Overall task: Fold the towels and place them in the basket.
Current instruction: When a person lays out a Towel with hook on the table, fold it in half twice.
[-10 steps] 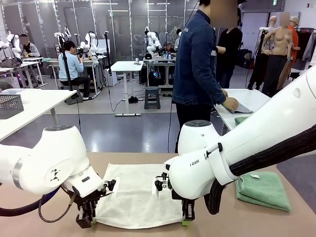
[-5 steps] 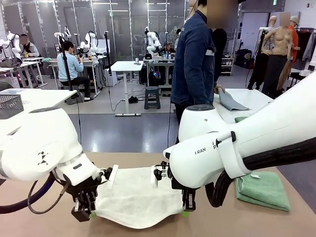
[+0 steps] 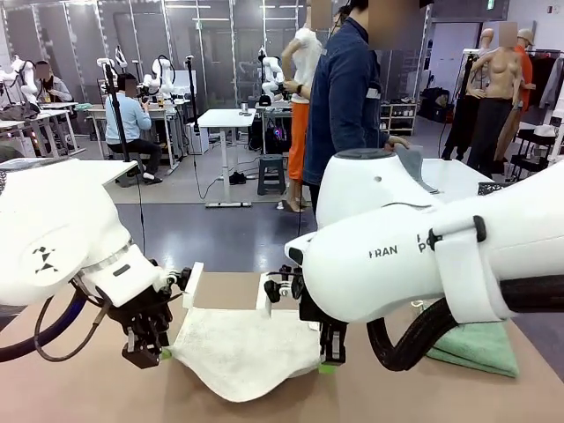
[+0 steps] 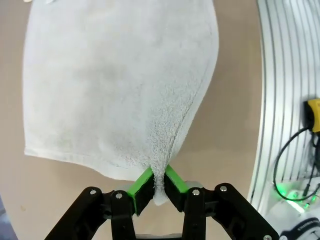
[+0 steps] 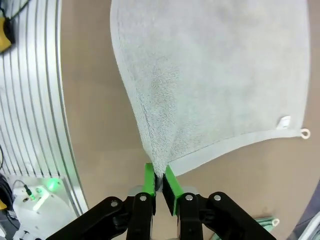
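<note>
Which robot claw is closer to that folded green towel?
Right. The right gripper, gripping the white towel, is beside the green towel. The left gripper grips the other corner, farther off.

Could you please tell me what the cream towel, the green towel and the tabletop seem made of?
The cream towel: soft terry cloth, matte; a fuzzy pile and a flat hemmed edge show in the wrist views. The green towel: likely the same terry, matte and nubby. The tabletop: smooth matte tan board, perhaps laminate.

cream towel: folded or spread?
Not folded: cream towel is one layer, near corners pinched and raised by left gripper and right gripper.
</note>
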Robot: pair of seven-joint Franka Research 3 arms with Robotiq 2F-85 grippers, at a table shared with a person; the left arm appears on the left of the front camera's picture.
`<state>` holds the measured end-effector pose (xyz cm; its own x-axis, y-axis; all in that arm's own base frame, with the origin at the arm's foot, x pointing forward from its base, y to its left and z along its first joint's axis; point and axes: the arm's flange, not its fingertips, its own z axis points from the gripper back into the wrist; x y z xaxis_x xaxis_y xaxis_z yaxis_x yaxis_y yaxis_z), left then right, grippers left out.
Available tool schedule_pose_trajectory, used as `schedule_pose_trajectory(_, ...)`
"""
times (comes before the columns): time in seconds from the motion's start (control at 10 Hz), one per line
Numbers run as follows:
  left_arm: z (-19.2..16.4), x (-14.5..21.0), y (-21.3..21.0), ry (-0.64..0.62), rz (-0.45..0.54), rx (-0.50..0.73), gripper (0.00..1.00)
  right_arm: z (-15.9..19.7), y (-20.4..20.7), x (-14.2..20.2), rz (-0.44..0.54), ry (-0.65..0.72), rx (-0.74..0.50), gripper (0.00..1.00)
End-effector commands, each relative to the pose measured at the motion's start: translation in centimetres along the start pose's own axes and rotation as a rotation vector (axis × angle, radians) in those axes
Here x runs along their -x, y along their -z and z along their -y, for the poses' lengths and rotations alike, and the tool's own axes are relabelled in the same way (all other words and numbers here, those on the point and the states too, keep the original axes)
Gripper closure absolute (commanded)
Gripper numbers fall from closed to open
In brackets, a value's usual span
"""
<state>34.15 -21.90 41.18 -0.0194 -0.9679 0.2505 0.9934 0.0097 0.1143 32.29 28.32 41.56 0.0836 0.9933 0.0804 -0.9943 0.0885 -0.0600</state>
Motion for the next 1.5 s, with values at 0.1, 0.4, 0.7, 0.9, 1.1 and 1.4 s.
schedule_pose_trajectory(0.1, -1.6, -0.1, -1.5, -0.050, -0.003, -0.055, 0.96, 2.3, -2.3, -1.6, -0.012, 0.102, 0.066, 1.00)
schedule_pose_trajectory(0.4, -6.0, -1.8, -1.6, -0.018, -0.009, -0.056, 0.96, 8.2, -1.5, -2.0, -0.068, 0.087, 0.075, 1.00)
schedule_pose_trajectory(0.7, -11.2, -1.2, 0.2, -0.079, -0.040, -0.097, 0.96, 12.6, 1.7, -1.8, -0.064, 0.098, 0.069, 1.00)
schedule_pose_trajectory(0.9, -11.8, -1.2, 1.3, -0.081, -0.054, -0.075, 0.96, 13.5, 3.0, -1.6, -0.049, 0.127, 0.031, 1.00)
schedule_pose_trajectory(1.1, -11.6, -0.8, 1.4, -0.073, -0.059, -0.059, 0.96, 13.6, 3.0, -1.3, -0.025, 0.110, 0.025, 1.00)
schedule_pose_trajectory(1.4, -11.8, -0.5, 1.9, -0.077, -0.041, -0.058, 0.96, 13.6, 3.5, -1.1, -0.059, 0.125, 0.024, 1.00)
